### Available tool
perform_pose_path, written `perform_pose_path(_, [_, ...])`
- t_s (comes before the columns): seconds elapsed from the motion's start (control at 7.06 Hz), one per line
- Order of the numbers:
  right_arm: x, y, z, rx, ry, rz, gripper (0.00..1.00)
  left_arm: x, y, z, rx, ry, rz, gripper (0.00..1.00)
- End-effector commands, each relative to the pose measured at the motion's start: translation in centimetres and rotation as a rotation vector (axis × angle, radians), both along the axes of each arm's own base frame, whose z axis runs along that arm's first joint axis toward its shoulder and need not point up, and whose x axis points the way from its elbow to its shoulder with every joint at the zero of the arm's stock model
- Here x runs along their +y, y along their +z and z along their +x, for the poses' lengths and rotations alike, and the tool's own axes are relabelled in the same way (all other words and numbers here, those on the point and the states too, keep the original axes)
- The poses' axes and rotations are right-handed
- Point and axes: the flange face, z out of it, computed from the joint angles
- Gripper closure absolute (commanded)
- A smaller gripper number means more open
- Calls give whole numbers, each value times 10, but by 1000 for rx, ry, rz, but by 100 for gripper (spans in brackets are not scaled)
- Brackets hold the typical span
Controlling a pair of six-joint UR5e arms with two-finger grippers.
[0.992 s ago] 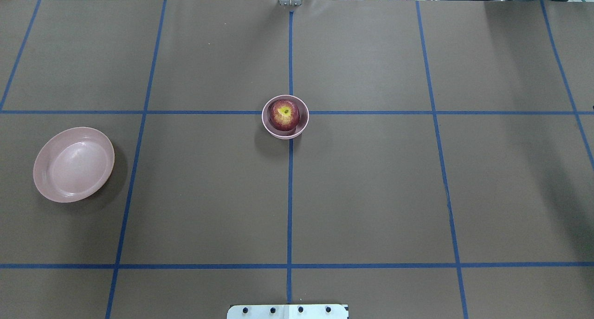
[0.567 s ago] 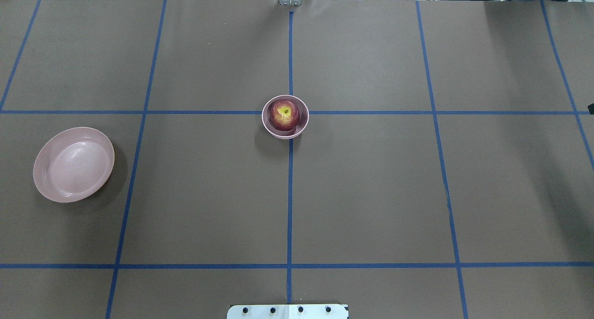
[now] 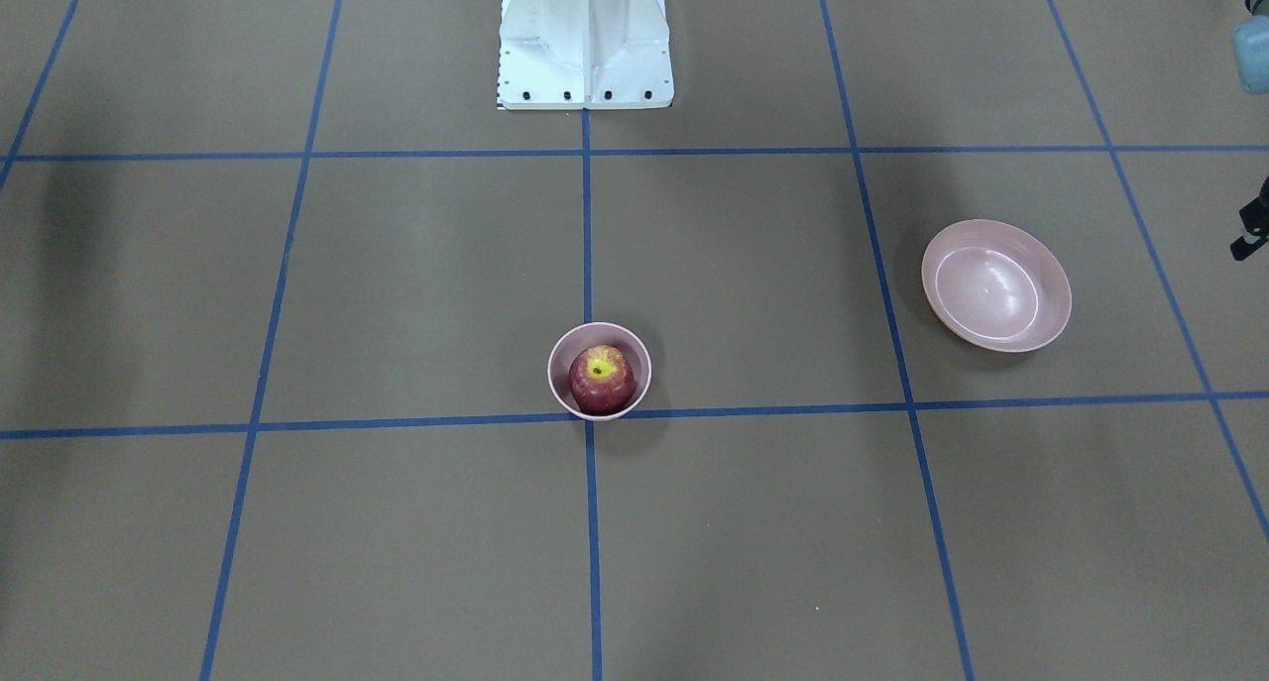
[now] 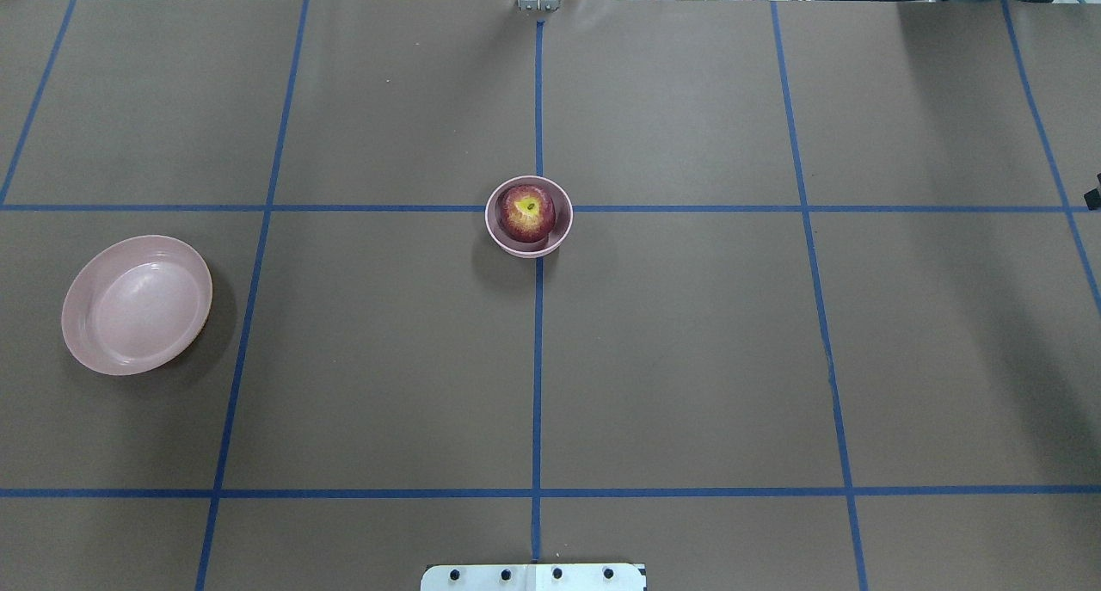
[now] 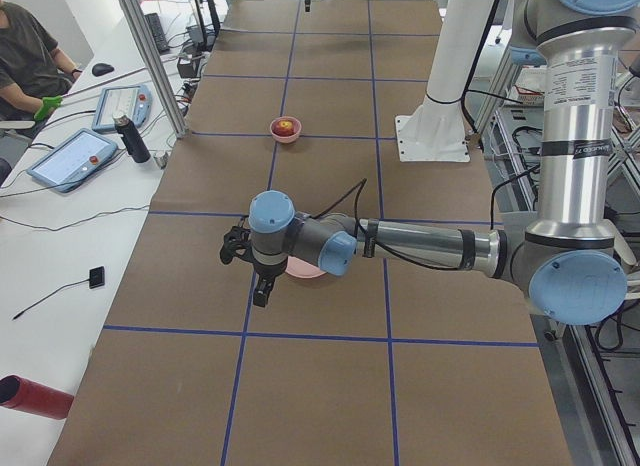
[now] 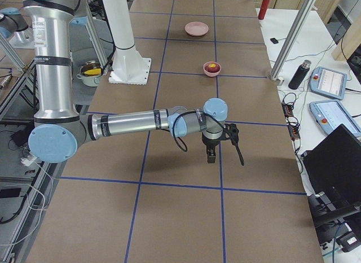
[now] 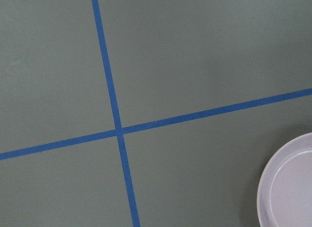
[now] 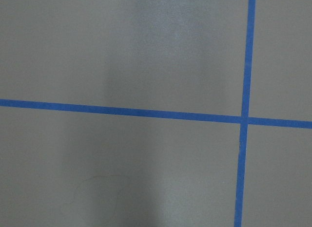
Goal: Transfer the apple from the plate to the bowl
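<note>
Right gripper (image 6: 210,157) has edged a dark sliver into the overhead's right border. Apple (image 4: 527,212) sits in bowl (image 4: 563,227), well apart from both grippers. Plate (image 4: 138,305) lies just beside left gripper (image 5: 260,289). I cannot tell either grip's spread.

Desk (image 4: 688,359): flat brown-grey cover, gridded with blue tape lines (image 4: 537,384). I read it greener through the left wrist camera.

Apple (image 4: 527,212): dark red, streaked, with a yellow-green patch round the stem dimple.

Bowl (image 4: 563,227): pale pink.

Plate (image 4: 82,337): same pale pink, with a lighter glossy sheen across its floor.

Robot base (image 3: 585,37): white, with a row of black dots along its edge.

Left arm (image 5: 430,248) and right arm (image 6: 130,123): silver tubes, pale blue joint caps, black bands.

Left gripper (image 5: 262,289) and right gripper (image 6: 211,154): black.

Off the desk I note a red cylinder (image 5: 30,396) and a black bottle (image 6: 297,74).
</note>
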Motion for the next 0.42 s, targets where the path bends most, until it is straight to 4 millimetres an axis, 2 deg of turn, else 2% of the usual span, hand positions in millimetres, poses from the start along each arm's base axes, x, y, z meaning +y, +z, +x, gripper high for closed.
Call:
perform_pose_path(0.0, [1, -1, -1, 2, -3, 2, 0, 2, 1, 2, 5, 5, -3, 2])
perform_pose_path(0.28, [-1, -4, -2, -1, -5, 6, 0, 0, 3, 2, 3, 5, -3, 2])
